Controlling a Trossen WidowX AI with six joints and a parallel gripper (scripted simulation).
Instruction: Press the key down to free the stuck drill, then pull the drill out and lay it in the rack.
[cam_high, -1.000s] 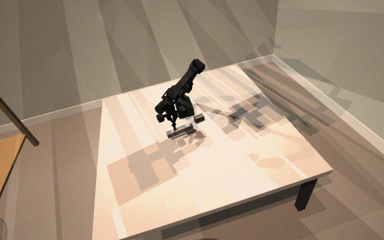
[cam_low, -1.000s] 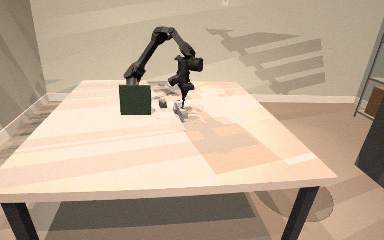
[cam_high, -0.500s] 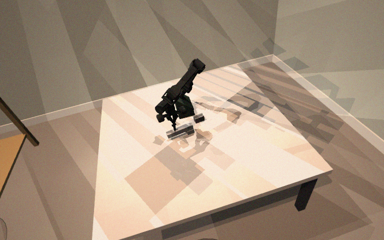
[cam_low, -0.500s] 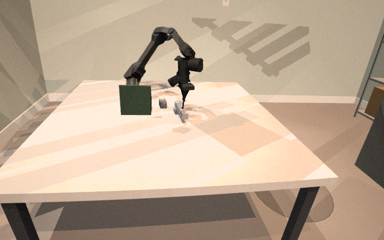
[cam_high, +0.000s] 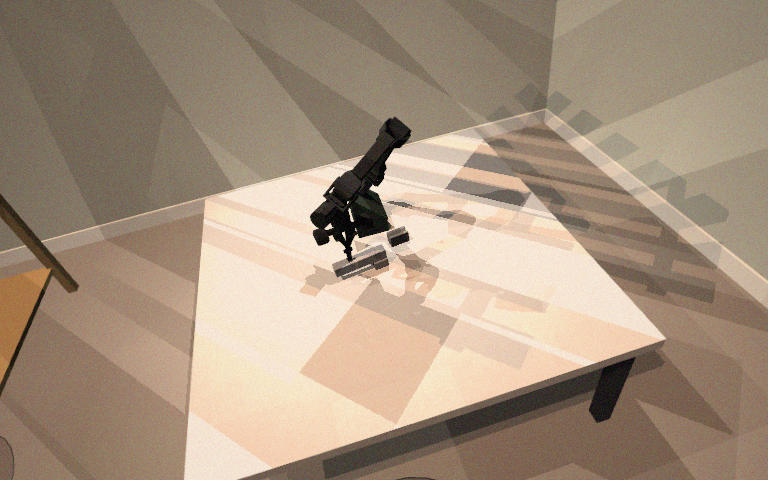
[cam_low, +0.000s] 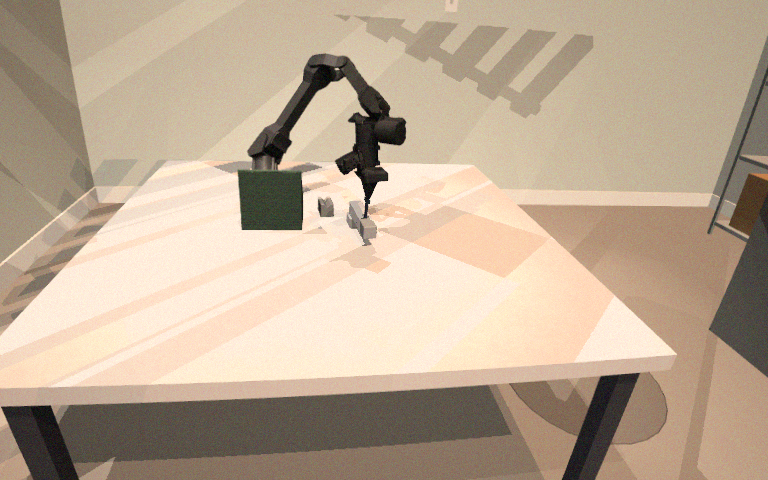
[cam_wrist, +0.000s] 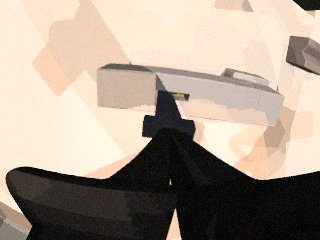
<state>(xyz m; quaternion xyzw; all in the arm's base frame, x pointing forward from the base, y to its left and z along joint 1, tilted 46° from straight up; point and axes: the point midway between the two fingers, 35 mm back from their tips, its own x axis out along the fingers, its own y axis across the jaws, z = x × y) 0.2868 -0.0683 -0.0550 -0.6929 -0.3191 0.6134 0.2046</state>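
Fingers shut together, empty, tips down on the dark key (cam_wrist: 168, 123) at the grey block (cam_wrist: 190, 95). Green box (cam_low: 270, 199) crowding the approach on the base side; small grey rack (cam_low: 325, 206) between box and block. Open bench (cam_low: 396, 294) on the block's other sides.
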